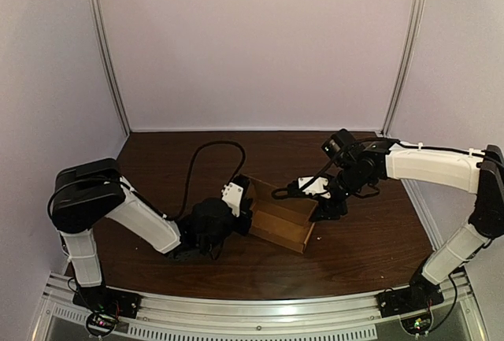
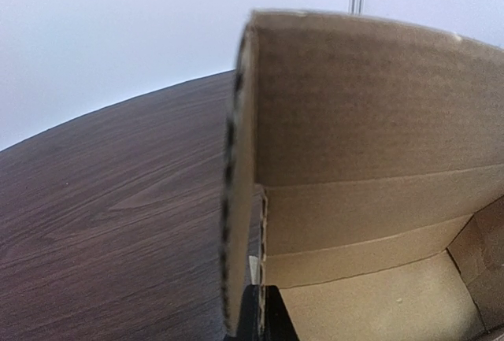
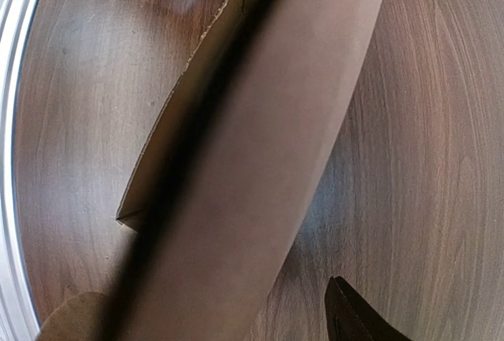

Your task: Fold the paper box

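At table (image 1: 354, 254) centre-left, left gripper (image 1: 239, 199) sits low at the paper box's (image 1: 277, 227) L end. Its wrist cam shows the end wall standing upright right at a black finger (image 2: 272, 319), and the jaws look clamped on that wall. Box lies mid-table, open side up, long axis running L to R and skewed so the R end sits nearer the arm bases. Material is brown corrugated cardboard w/ flutes showing on the cut edge, matte, flat panels, creased folds inside. Table is dark wood-grain. Right gripper (image 1: 295, 190) hangs at the box's far R rim. Its wrist cam shows a cardboard panel crossing diagonally beside one dark fingertip (image 3: 358, 317). Can't tell its jaw gap.
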You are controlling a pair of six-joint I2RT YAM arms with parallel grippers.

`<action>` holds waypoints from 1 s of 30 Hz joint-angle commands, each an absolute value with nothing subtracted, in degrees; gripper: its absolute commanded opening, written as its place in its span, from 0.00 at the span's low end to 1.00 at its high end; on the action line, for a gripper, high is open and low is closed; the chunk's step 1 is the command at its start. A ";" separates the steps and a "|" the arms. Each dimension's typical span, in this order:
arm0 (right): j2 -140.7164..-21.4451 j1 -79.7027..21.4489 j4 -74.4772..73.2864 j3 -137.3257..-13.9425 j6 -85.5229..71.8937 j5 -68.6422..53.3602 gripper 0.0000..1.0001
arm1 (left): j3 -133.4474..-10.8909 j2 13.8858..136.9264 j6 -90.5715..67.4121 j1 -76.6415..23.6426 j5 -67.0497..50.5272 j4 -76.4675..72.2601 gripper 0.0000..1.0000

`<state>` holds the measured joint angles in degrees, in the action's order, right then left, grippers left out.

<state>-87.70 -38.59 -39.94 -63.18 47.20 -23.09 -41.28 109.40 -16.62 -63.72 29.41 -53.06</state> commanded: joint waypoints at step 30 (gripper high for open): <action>-85.15 -49.36 -35.45 -57.39 49.02 -11.49 0.59 | -29.61 114.72 -12.28 -68.32 34.55 -72.60 0.03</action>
